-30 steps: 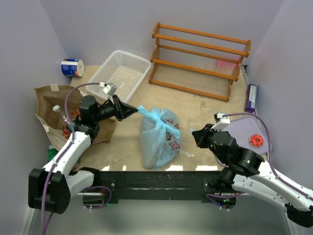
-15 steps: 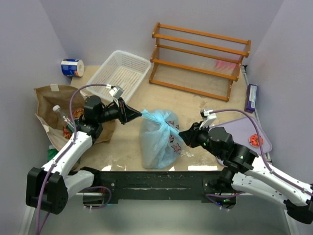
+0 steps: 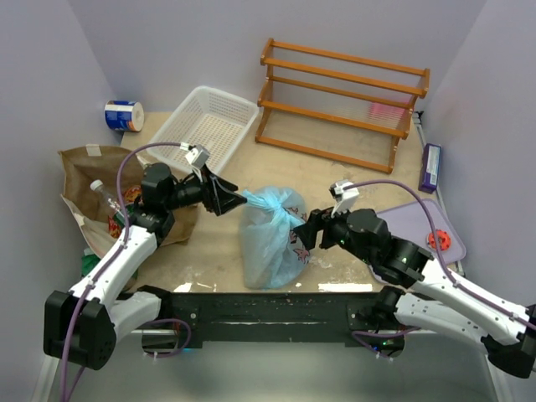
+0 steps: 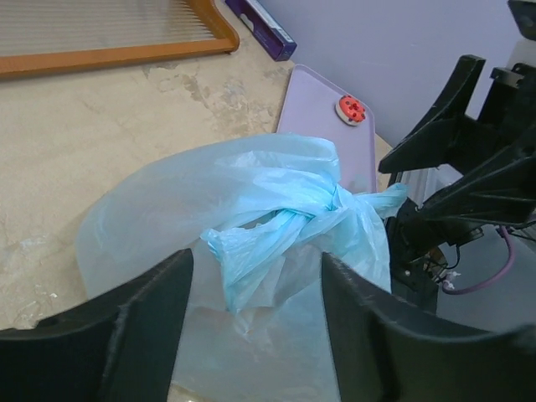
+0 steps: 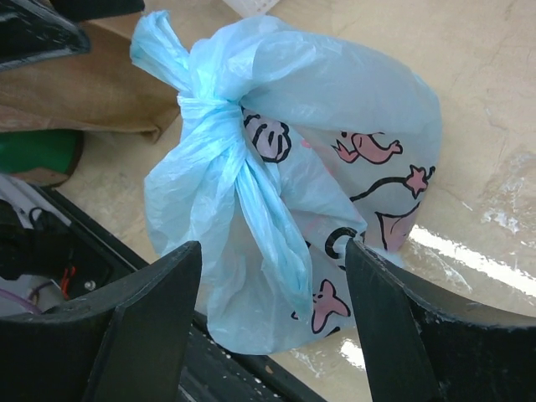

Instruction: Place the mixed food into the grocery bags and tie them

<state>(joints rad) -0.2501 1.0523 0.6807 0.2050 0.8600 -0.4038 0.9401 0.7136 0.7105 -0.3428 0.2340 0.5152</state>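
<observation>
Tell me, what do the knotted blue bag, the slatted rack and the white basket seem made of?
Blue bag: thin plastic film, translucent and slightly glossy; it crinkles and twists into a knot. Rack: probably wood, orange-brown with a smooth varnished look. Basket: likely moulded plastic, matte white, with a fine open mesh.

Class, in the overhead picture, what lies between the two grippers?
The knotted light blue plastic bag lies between the left gripper and the right gripper, clearest in the top view.
</observation>
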